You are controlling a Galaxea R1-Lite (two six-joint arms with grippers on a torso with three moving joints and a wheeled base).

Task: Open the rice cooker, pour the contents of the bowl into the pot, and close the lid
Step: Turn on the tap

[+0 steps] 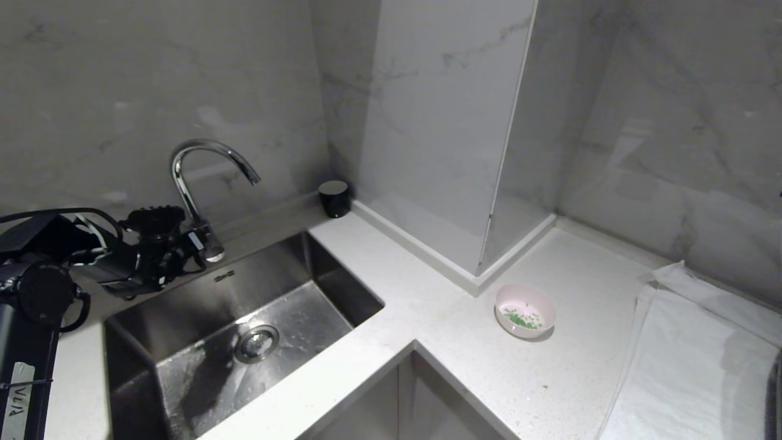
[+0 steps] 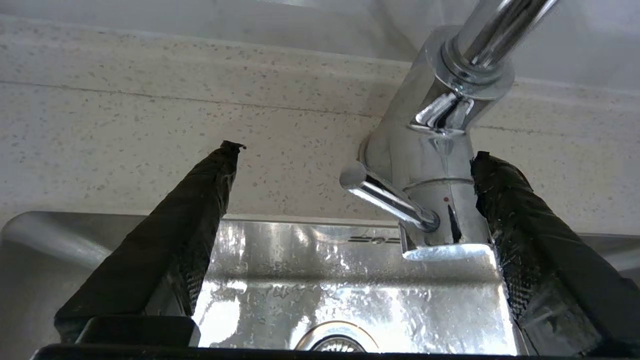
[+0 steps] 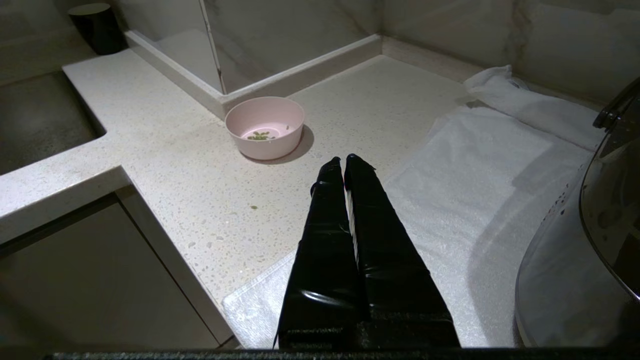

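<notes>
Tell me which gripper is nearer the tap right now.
Left. The left gripper is open at the tap, one finger beside its body. The right gripper, shut, is over the counter short of the bowl.

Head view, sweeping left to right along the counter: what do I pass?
Left hand open by the faucet → sink → black cup → pink bowl holding green bits → white towel.
</notes>
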